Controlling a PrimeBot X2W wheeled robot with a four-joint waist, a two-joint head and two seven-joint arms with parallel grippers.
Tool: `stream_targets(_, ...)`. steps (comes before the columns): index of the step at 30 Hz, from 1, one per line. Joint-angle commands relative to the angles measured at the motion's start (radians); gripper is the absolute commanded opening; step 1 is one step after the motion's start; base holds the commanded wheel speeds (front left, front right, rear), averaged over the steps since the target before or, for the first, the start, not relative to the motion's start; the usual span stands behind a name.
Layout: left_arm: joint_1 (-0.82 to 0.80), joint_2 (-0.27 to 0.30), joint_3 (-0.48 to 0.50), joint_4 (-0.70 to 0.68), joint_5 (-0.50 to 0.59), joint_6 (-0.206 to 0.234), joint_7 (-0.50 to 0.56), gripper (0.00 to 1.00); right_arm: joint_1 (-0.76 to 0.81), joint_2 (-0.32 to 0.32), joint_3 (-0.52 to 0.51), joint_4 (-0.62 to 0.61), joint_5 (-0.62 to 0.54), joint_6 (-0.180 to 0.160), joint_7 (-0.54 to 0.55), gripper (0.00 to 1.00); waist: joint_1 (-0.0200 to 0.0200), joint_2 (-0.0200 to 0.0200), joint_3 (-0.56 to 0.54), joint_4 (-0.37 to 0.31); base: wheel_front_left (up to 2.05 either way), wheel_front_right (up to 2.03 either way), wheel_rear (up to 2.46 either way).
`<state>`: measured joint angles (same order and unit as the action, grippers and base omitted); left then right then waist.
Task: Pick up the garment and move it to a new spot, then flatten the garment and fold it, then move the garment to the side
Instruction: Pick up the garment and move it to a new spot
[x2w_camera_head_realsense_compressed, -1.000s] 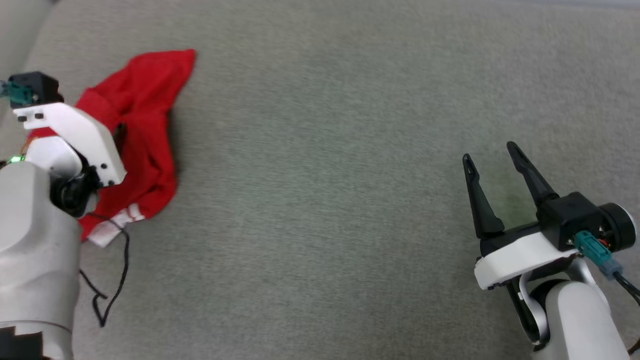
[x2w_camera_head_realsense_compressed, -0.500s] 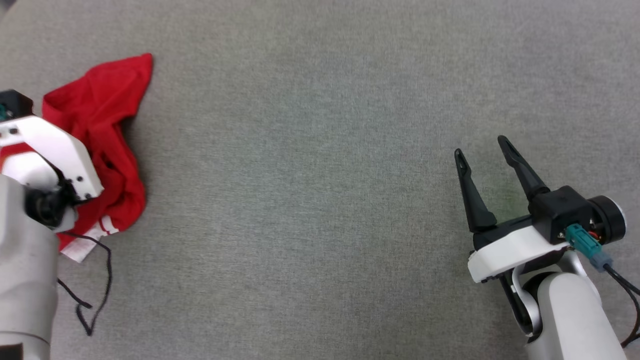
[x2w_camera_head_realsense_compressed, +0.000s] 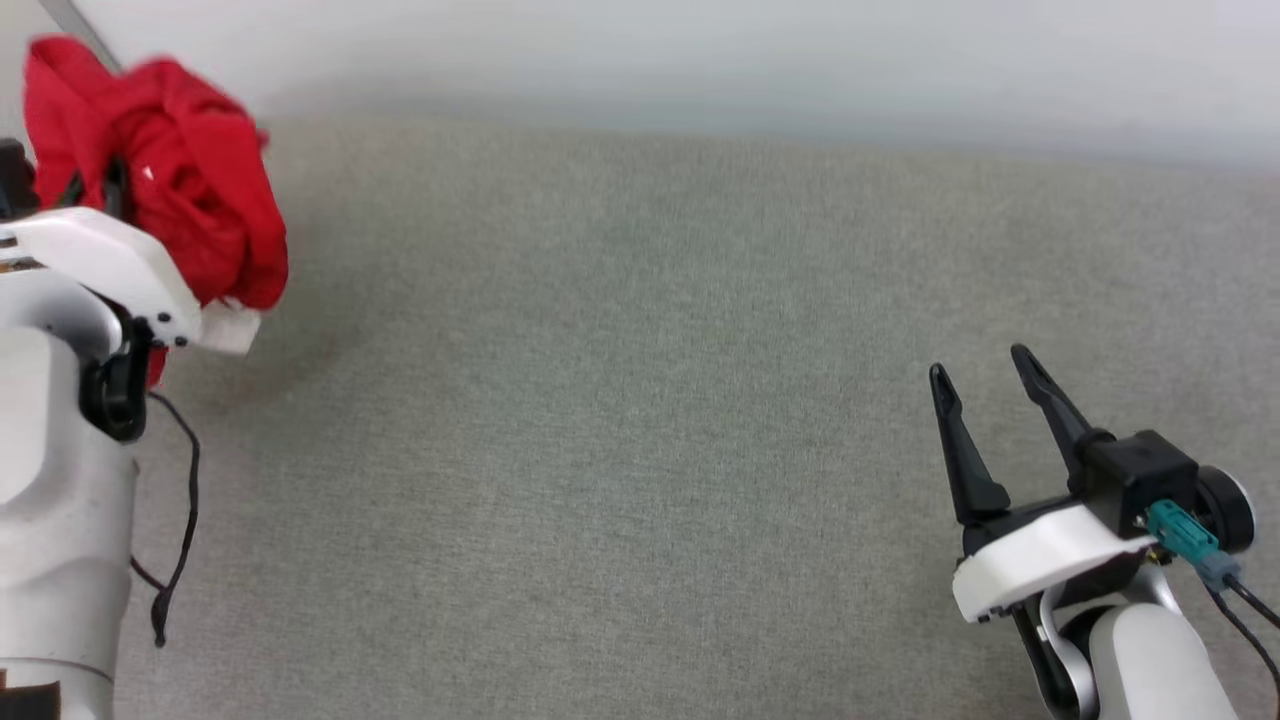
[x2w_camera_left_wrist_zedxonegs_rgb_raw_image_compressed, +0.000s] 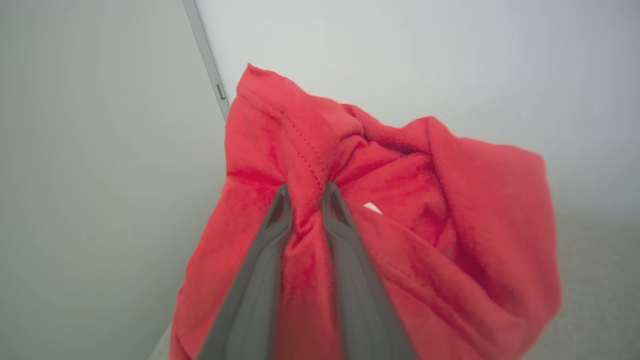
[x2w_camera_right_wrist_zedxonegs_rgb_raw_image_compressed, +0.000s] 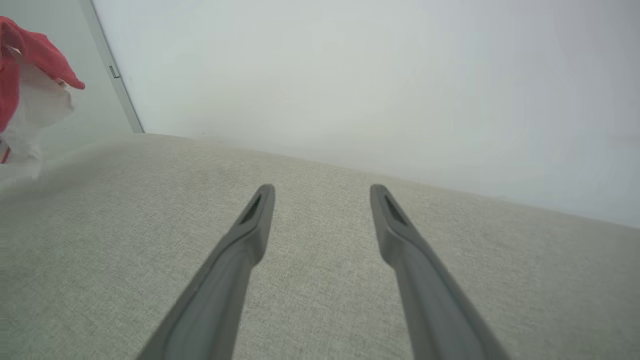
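The red garment (x2w_camera_head_realsense_compressed: 170, 190) hangs bunched in the air at the far left of the head view, a white sleeve edge dangling at its lower end. My left gripper (x2w_camera_left_wrist_zedxonegs_rgb_raw_image_compressed: 305, 192) is shut on a fold of the garment (x2w_camera_left_wrist_zedxonegs_rgb_raw_image_compressed: 425, 210), its two fingers pinching the red cloth along a stitched hem. In the head view the left fingers show dark against the cloth, just above the white wrist. My right gripper (x2w_camera_head_realsense_compressed: 985, 365) stands open at the lower right, above the grey surface, with nothing between its fingers (x2w_camera_right_wrist_zedxonegs_rgb_raw_image_compressed: 257, 215). The garment (x2w_camera_right_wrist_zedxonegs_rgb_raw_image_compressed: 25, 55) also shows at the right wrist view's upper left.
A grey woven fabric surface (x2w_camera_head_realsense_compressed: 620, 420) spreads across the work area. A pale wall (x2w_camera_head_realsense_compressed: 700, 60) rises behind it, with a thin vertical strip (x2w_camera_left_wrist_zedxonegs_rgb_raw_image_compressed: 207, 55) at the left corner. A black cable (x2w_camera_head_realsense_compressed: 180, 520) hangs from my left arm.
My left gripper has closed on the garment and lifted it off the surface, where it lay crumpled. The head camera has tilted up, so the wall now shows. The right gripper stays open.
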<state>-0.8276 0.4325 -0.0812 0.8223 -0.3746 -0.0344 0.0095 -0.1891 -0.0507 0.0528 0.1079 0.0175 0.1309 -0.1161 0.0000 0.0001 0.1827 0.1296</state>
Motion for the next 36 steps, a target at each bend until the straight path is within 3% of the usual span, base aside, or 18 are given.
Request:
stream_targets(1,-0.013,-0.014,-0.009,-0.018,0.009,0.006,-0.040,0.00,0.023,0.001,-0.011,-0.003,0.007,0.000,0.001,1.00,0.0000,-0.0001,-0.055,-0.001,0.00,0.00,0.00)
stream_targets(10,0.025,-0.129,-0.077,-0.129,0.021,-0.007,-0.145,0.00,0.083,0.001,-0.038,-0.024,0.006,0.000,0.021,1.00,0.0000,-0.0001,-0.147,-0.080,0.00,0.00,0.00)
stream_targets(17,0.113,-0.271,-0.173,-0.201,0.000,-0.041,-0.111,0.00,0.115,0.001,-0.066,-0.057,0.001,0.000,0.045,1.00,0.0000,-0.0001,-0.165,-0.193,0.00,0.00,0.00)
stream_targets(21,0.152,-0.322,-0.227,-0.215,-0.017,-0.062,-0.093,0.00,0.124,0.000,-0.089,-0.075,-0.012,0.000,0.053,1.00,0.0000,-0.0001,-0.150,-0.236,0.00,0.00,0.00)
stream_targets(29,0.288,-0.372,-0.417,-0.196,-0.058,-0.091,-0.025,0.00,0.121,0.001,-0.096,-0.092,0.013,0.000,0.050,1.00,0.0000,-0.0001,-0.084,-0.320,0.00,0.00,0.00)
stream_targets(32,0.336,-0.376,-0.481,-0.185,-0.073,-0.094,-0.005,0.45,0.114,0.001,-0.091,-0.090,0.018,0.000,0.042,1.00,0.0000,-0.0001,-0.064,-0.333,0.00,0.00,0.00)
stream_targets(33,0.351,-0.377,-0.501,-0.180,-0.076,-0.094,0.003,0.78,0.112,0.001,-0.090,-0.088,0.021,0.000,0.039,1.00,0.0000,-0.0001,-0.059,-0.335,0.00,0.00,0.00)
stream_targets(34,0.360,-0.377,-0.519,-0.177,-0.075,-0.095,0.004,1.00,0.109,0.001,-0.090,-0.086,0.021,0.000,0.036,1.00,0.0000,-0.0001,-0.057,-0.335,0.00,0.00,0.00)
stream_targets(36,0.363,-0.375,-0.531,-0.184,-0.075,-0.096,-0.020,1.00,0.102,0.001,-0.095,-0.079,0.022,0.000,0.033,1.00,0.0000,-0.0001,-0.053,-0.331,0.00,0.00,0.00)
